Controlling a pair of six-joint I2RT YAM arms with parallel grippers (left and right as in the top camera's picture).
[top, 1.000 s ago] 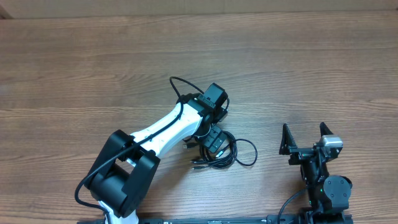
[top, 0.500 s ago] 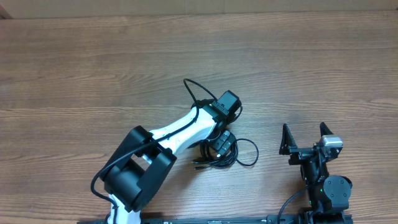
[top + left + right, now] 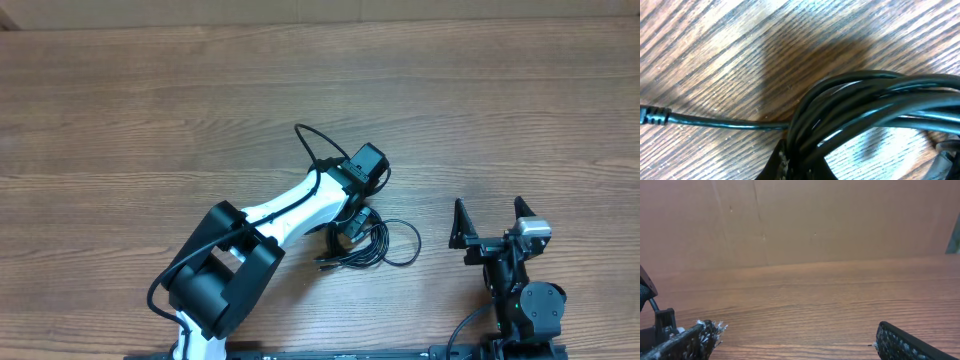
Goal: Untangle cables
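While the black cables (image 3: 372, 250) lie bunched in a loose coil on the wooden counter (image 3: 150, 120) near its front edge, the left fingers (image 3: 350, 226) press down, pinched on the bundle, one plug-ended strand trailing free; well apart, the right fingers (image 3: 458, 226) stand spread wide.

wood-grain table (image 3: 120, 100) — a tangle of thin black cables (image 3: 370, 250) lies near its front edge.
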